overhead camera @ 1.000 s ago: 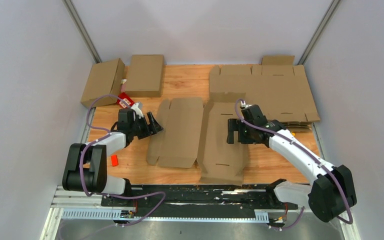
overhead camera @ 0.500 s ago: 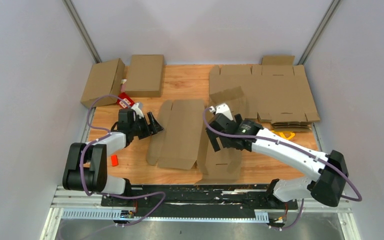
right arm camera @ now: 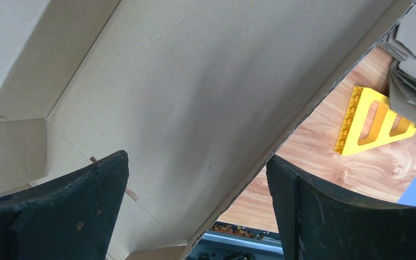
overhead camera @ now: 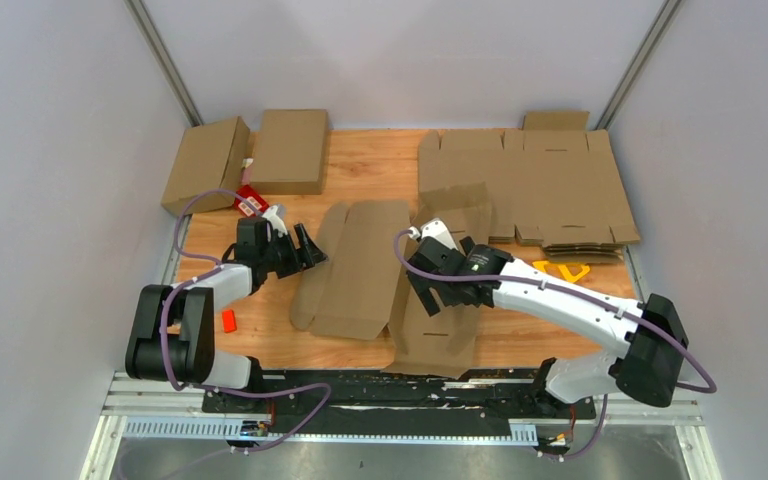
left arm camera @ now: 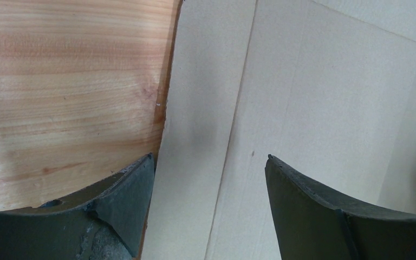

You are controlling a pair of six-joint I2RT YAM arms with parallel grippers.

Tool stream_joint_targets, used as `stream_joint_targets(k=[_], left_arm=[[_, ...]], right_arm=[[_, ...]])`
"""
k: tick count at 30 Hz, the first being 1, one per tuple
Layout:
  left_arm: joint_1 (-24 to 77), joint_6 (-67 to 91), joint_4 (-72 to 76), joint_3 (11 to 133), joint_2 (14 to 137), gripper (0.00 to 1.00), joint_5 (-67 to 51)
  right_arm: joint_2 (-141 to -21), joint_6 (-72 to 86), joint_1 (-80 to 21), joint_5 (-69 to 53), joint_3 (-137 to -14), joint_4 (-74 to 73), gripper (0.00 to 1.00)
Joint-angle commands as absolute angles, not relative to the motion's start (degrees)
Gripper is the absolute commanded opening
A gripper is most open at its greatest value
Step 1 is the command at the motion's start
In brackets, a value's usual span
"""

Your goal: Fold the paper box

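The wooden table (overhead camera: 380, 150) carries cardboard over most of its top. At the far right lies a stack of flat blanks (overhead camera: 550, 185), spread wide. The blank (overhead camera: 355, 270) being worked lies in the middle of the table, between the two arms. It is unfolded and mostly flat, with one far flap (overhead camera: 457, 203) tilted up near the stack. Two folded boxes (overhead camera: 205, 162) sit at the far left corner, side by side.

The right arm reaches in across the blank's near right panel. The right gripper (overhead camera: 438, 295) is over that panel with its jaws spread wide and nothing between them. Its wrist view shows cardboard under one finger and bare wood beside the other, and I cannot tell whether they touch the cardboard.

The left gripper (overhead camera: 305, 250) is at the blank's left edge, jaws also apart and empty. In the wrist view one finger (left arm camera: 122, 200) is over bare wood, the other over cardboard, with the narrow edge flap between them.

A yellow triangle (overhead camera: 563, 270) lies on the wood just beside the stack's near edge. A small red block (overhead camera: 228, 320) lies near the left arm.
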State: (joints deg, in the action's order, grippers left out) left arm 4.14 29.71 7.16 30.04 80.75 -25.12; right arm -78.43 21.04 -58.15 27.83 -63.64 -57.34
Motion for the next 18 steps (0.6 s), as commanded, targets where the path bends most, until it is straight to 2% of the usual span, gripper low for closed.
stream_joint_targets(k=[1,4,7,10,13,15,16,18], left_arm=[[4.52,30.53,6.37,28.98,80.15,0.82,-27.05],[5.41,30.4,5.52,28.94,78.12,0.81,-26.81],[8.2,27.6,2.2,29.5,73.65,0.82,-22.56],[13.68,23.76,-4.44,30.92,67.1,0.83,-11.52],[19.91,21.14,-5.82,30.89,59.35,0.83,-5.57],[24.32,19.81,-7.02,30.87,54.11,0.83,-1.89],[26.61,19.12,-7.79,30.91,51.75,0.83,-0.37],[31.35,18.08,-9.42,30.8,47.93,0.82,3.41]], right_arm=[[-75.69,19.72,-56.77,22.68,-62.15,-53.65,0.97],[-74.81,20.26,-54.34,21.15,-59.43,-50.89,0.95],[-73.8,21.38,-50.43,21.37,-57.37,-47.78,0.8],[-72.63,21.96,-47.51,23.05,-55.39,-44.99,0.54],[-72.22,21.78,-44.44,23.04,-54.15,-42.68,0.27],[-72.02,21.81,-43.13,22.17,-53.74,-41.84,0.13],[-71.66,21.99,-42.91,22.38,-53.41,-41.34,0.07],[-70.43,22.13,-42.61,23.11,-52.58,-40.3,0.04]])
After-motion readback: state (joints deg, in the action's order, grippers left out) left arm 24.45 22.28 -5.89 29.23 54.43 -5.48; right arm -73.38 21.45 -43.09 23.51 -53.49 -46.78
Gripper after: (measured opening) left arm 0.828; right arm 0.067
